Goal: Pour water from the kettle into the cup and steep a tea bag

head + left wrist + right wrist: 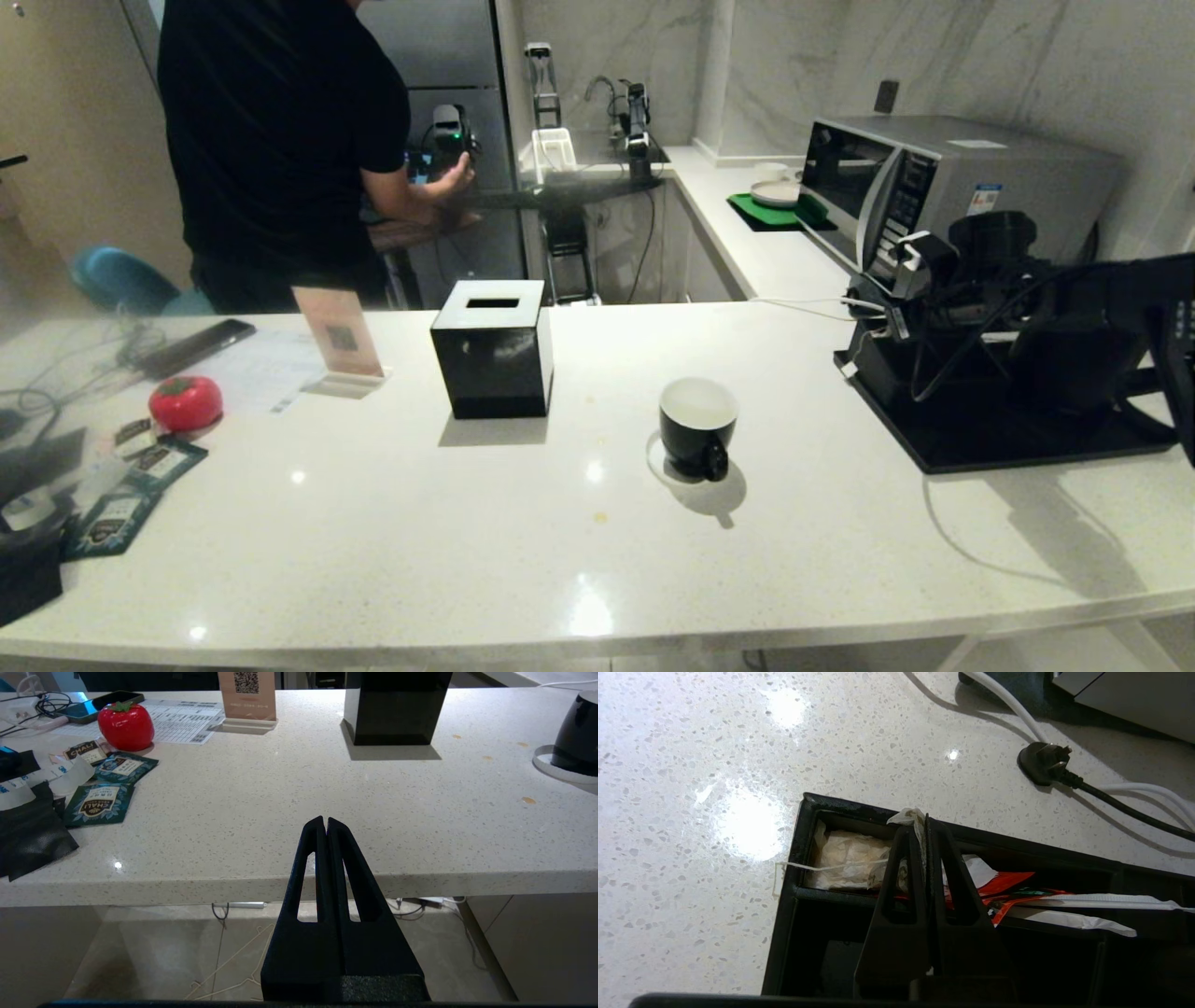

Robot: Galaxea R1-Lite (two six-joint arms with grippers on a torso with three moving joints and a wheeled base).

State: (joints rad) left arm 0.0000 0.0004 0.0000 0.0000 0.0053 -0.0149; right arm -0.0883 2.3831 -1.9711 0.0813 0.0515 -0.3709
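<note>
Counter tray [784, 933]: right claw [924, 823] pinching tea bag [850, 858]

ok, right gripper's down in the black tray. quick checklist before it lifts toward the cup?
1. Right gripper shut on the tea bag: ok, white paper is pinched between its fingertips.
2. Tea bag string free: not ok, it hangs over the tray rim and could snag.
3. Cup upright on the counter, open at the top: ok.
4. Water in the cup: cannot tell.
5. Path from tray to cup: ok, only bare counter lies between them in the head view.
6. Left gripper shut and parked off the counter's front edge: ok.
</note>
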